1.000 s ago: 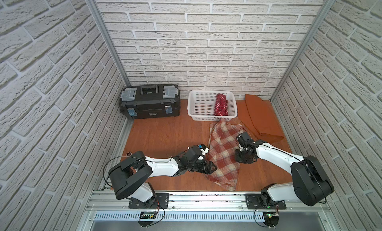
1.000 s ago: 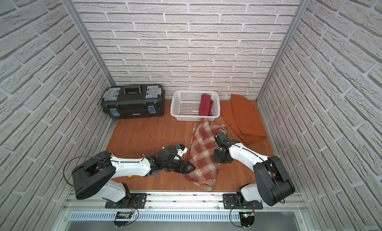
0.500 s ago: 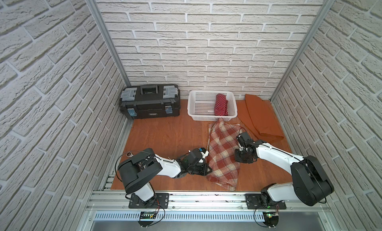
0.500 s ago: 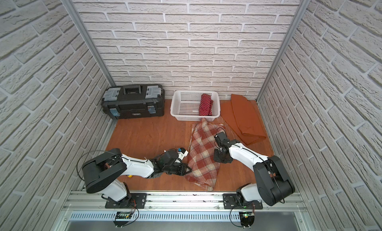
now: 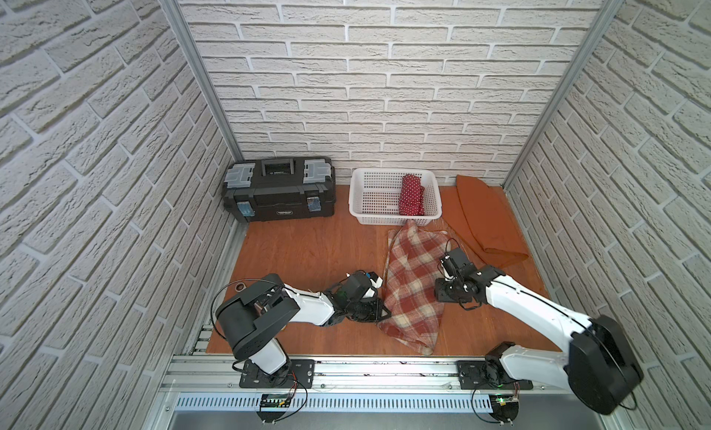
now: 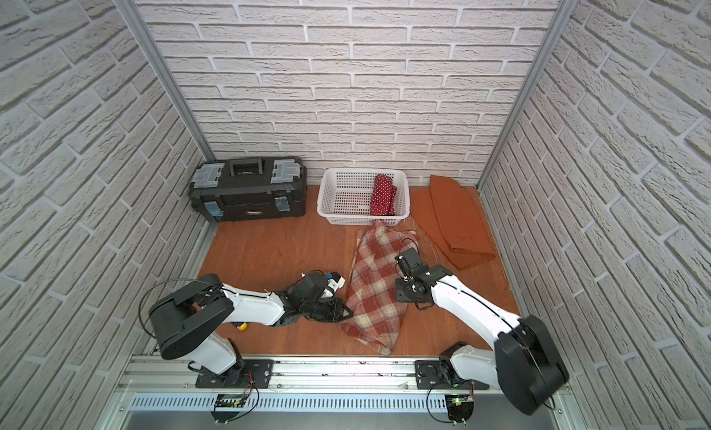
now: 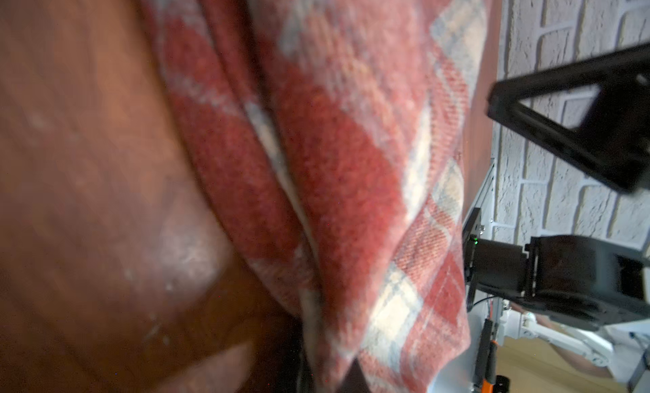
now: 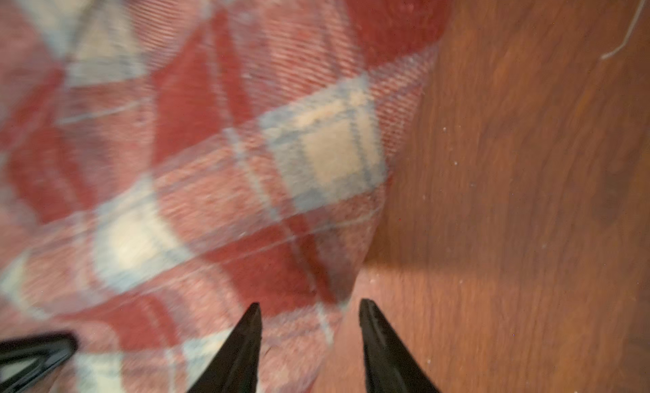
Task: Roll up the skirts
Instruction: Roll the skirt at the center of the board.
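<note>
Now, the plaid skirt (image 5: 413,282) lies spread on the desk (image 5: 307,251), lower centre of both top views. Left tool (image 5: 380,313) looks clenched on its frame-left edge; right tool (image 8: 310,303) is released, jaws straddling the opposite edge. Best bet: pinch level with the left, then turn both evenly for a tight roll. Writing? The toolbox (image 5: 279,193) label is too small to read.

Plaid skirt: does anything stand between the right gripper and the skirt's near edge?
Nothing visible does. The right gripper stands open right at the edge of the plaid skirt; beside it is only wooden surface.
</note>
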Robot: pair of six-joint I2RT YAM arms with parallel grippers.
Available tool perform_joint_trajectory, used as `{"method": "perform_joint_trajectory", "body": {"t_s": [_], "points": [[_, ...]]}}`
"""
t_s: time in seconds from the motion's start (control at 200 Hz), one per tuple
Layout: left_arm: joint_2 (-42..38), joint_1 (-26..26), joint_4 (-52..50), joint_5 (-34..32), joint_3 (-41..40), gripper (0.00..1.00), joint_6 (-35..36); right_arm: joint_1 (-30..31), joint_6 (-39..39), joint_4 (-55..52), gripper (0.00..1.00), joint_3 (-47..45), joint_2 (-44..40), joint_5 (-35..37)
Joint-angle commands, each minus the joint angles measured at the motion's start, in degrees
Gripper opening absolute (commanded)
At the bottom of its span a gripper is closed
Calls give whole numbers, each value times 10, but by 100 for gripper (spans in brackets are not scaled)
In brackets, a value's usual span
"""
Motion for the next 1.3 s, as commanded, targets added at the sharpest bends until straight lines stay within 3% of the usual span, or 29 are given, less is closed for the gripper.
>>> {"method": "perform_joint_trajectory", "body": {"t_s": [0.0,0.14,0.22,0.365,0.52,0.785,0.95,1.12,1.295], "points": [[-28,17,-61,47,28,0,-59,82,-9,-40,63,2,-97,52],[-36,38,13,102,22,0,-172,197,14,5,78,-51,-176,57],[-43,46,31,111,21,0,-221,272,20,25,80,-66,-183,94],[-58,55,45,100,18,0,-280,415,13,44,84,-59,-125,213],[-65,56,47,79,14,0,-313,521,5,56,90,-10,-27,317],[-86,55,28,60,1,0,-319,544,-2,100,97,0,62,321],[-100,56,28,53,-16,0,-324,545,81,21,98,31,146,415],[-105,56,40,44,-35,0,-330,549,86,54,97,41,221,417],[-108,58,64,34,-67,0,-345,555,153,-9,91,57,244,465]]}}
